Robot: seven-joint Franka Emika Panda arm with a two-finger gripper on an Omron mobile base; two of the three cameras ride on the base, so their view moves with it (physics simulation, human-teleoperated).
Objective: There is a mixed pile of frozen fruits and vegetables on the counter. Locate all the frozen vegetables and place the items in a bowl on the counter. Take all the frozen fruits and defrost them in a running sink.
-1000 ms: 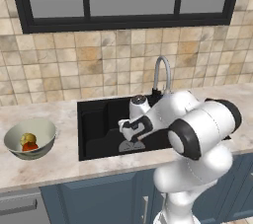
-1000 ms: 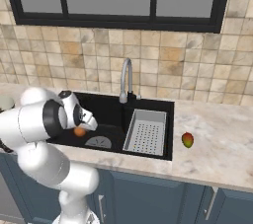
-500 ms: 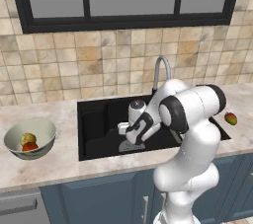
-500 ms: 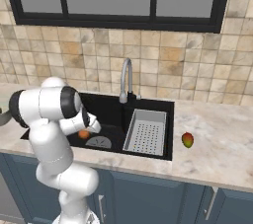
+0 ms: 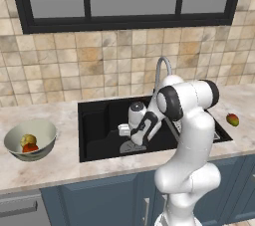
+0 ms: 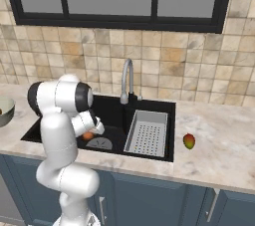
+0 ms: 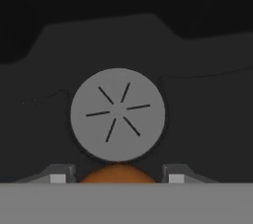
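1. Since half a second ago the arm has straightened up over the sink (image 5: 99, 120), and the gripper (image 5: 130, 143) has sunk lower toward the basin floor, with the orange ball carried down with it.
2. Left base view: the gripper hangs inside the black sink just above the round drain (image 5: 130, 147). At 9 o'clock from the sink, the bowl (image 5: 44, 131) sits on the counter (image 5: 60, 165) with the yellowish piece (image 5: 28, 140) and the red piece (image 5: 31, 148) inside. At 3 o'clock, past the arm, the mango-like fruit (image 5: 232, 119) lies on the counter. The ball is hidden here.
3. Right base view: the orange ball (image 6: 88, 136) shows at the gripper (image 6: 91, 134), over the drain (image 6: 99, 144). The grey perforated tray (image 6: 147, 133) fills the sink's right part, the chrome faucet (image 6: 126, 78) stands at 12 o'clock, and the mango-like fruit (image 6: 189, 141) lies on the counter at 3 o'clock from the tray.
4. Hand view: the fingertips (image 7: 58, 178) flank the orange ball (image 7: 117, 173), clamped on it, with the slotted drain (image 7: 117, 114) directly at 12 o'clock.
5. No readable writing or brand appears.
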